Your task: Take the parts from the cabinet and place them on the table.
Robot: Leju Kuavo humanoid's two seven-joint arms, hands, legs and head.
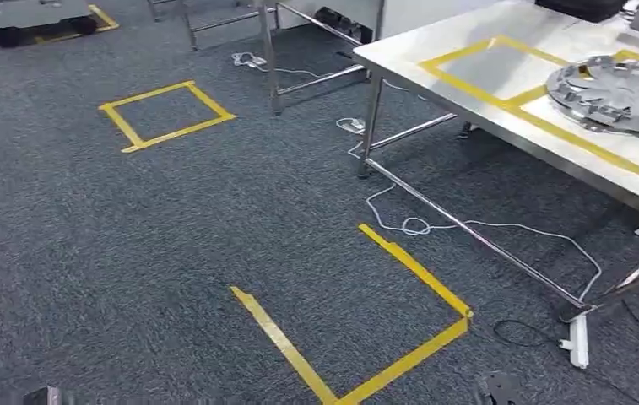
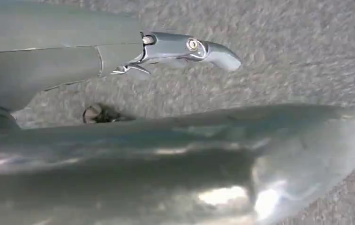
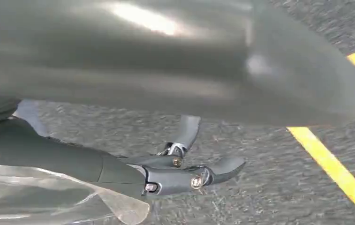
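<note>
Carpet [image 1: 214,219], dark grey, carrying three yellow tape markings: one closed square [image 1: 166,115] well out from you, one three-sided outline [image 1: 383,337] near the robot's feet, one more at the far upper corner. Bench [image 1: 468,101], one stainless, on your right, with yellow tape boxes on its top. Parts on the bench: one round grey slotted disc [image 1: 615,91], lying flat across a tape line; you have no cabinet in sight, so any parts left to fetch cannot be placed from here. Left hand [image 2: 185,49] hangs over carpet, fingers apart and extended, holding nothing. Right hand [image 3: 189,176] likewise hangs over carpet beside a yellow stripe, fingers spread, nothing in it. Hazards, as you judge them: two or more white cables [image 1: 468,226] and a black one trail under the bench beside the near outline; a step wide of the tape could snag a foot, and a swinging arm could clip the bench edge.
</note>
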